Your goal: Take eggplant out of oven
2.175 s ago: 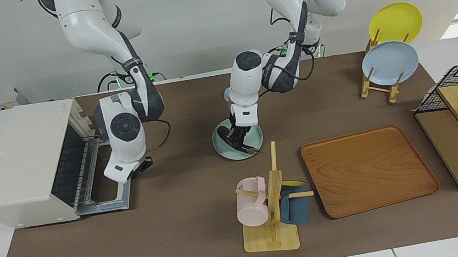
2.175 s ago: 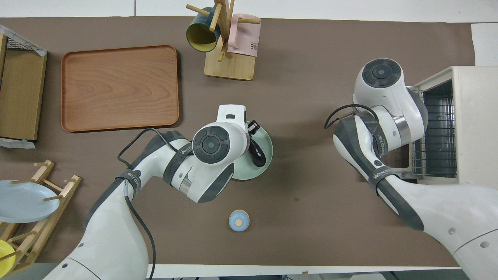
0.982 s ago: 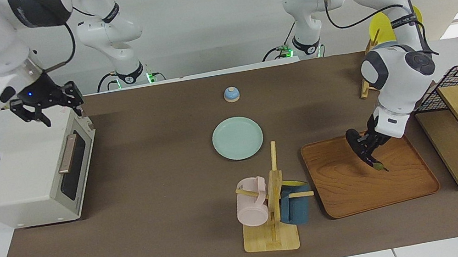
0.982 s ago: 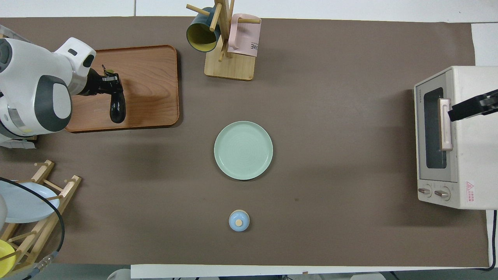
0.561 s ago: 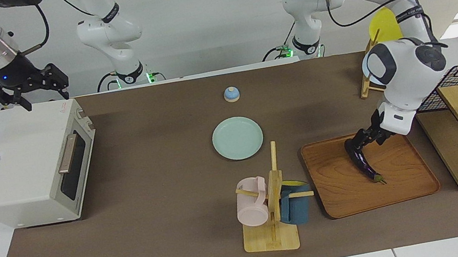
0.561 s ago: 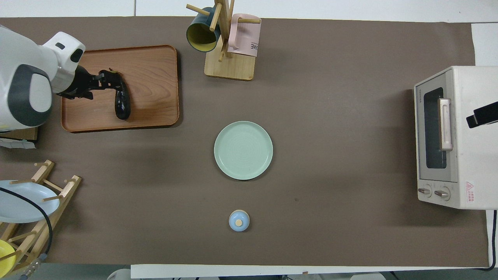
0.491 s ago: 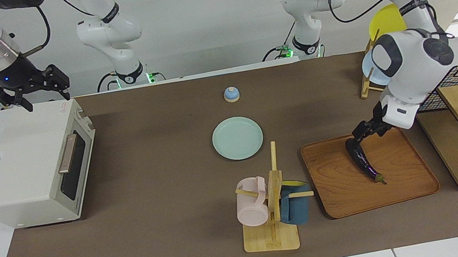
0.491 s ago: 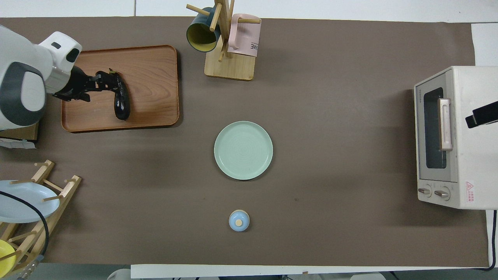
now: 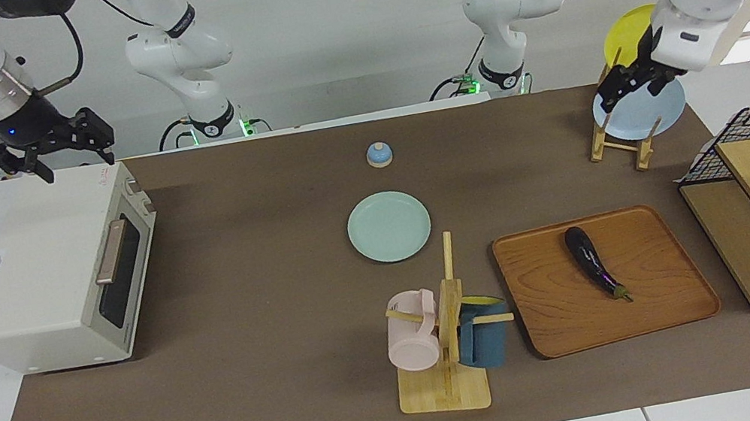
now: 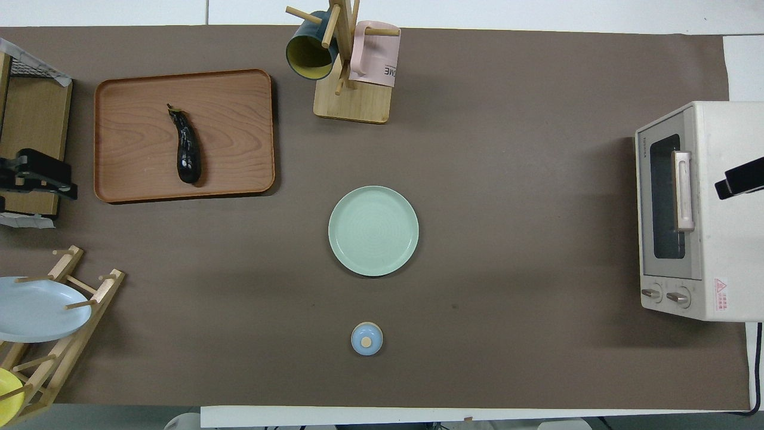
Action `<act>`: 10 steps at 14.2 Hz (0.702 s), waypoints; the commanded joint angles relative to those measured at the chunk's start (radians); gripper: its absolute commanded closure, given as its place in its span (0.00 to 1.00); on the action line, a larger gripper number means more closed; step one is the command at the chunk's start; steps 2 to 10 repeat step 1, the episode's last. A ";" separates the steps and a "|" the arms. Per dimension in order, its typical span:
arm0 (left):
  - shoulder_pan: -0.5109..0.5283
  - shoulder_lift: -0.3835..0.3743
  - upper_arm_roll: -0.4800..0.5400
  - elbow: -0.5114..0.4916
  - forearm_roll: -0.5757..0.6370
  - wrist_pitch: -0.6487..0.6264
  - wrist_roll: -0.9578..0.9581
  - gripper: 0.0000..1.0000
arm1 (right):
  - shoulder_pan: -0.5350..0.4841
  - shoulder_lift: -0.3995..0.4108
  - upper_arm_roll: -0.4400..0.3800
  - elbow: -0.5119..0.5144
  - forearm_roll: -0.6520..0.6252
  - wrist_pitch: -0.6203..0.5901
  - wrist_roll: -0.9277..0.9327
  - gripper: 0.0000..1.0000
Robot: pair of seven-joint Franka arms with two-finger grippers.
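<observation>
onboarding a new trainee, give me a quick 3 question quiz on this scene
1. True or false: the eggplant lies on the green plate.
2. The oven door is: A open, B shut.
3. Fill in: the left pincer is up over the ____ rack.

Key: 1 false, it lies on the wooden tray. 2 B. 3 plate; the rack holds a blue and a yellow plate.

eggplant (image 9: 591, 259) glossy skin | tray (image 9: 666, 310) smooth wood grain | table cover (image 9: 259, 382) matt brown
</observation>
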 commanded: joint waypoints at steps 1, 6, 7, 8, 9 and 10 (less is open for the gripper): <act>-0.007 0.006 0.002 0.023 0.021 -0.025 0.035 0.00 | -0.001 -0.010 0.015 -0.013 -0.017 -0.006 0.017 0.00; -0.007 0.006 0.002 0.023 0.021 -0.025 0.035 0.00 | -0.001 -0.010 0.015 -0.013 -0.017 -0.006 0.017 0.00; -0.007 0.006 0.002 0.023 0.021 -0.025 0.035 0.00 | -0.001 -0.010 0.015 -0.013 -0.017 -0.006 0.017 0.00; -0.007 0.006 0.002 0.023 0.021 -0.025 0.035 0.00 | -0.001 -0.010 0.015 -0.013 -0.017 -0.006 0.017 0.00; -0.007 0.006 0.002 0.023 0.021 -0.025 0.035 0.00 | -0.001 -0.010 0.015 -0.013 -0.017 -0.006 0.017 0.00; -0.007 0.006 0.002 0.023 0.021 -0.025 0.035 0.00 | -0.001 -0.010 0.015 -0.013 -0.017 -0.006 0.017 0.00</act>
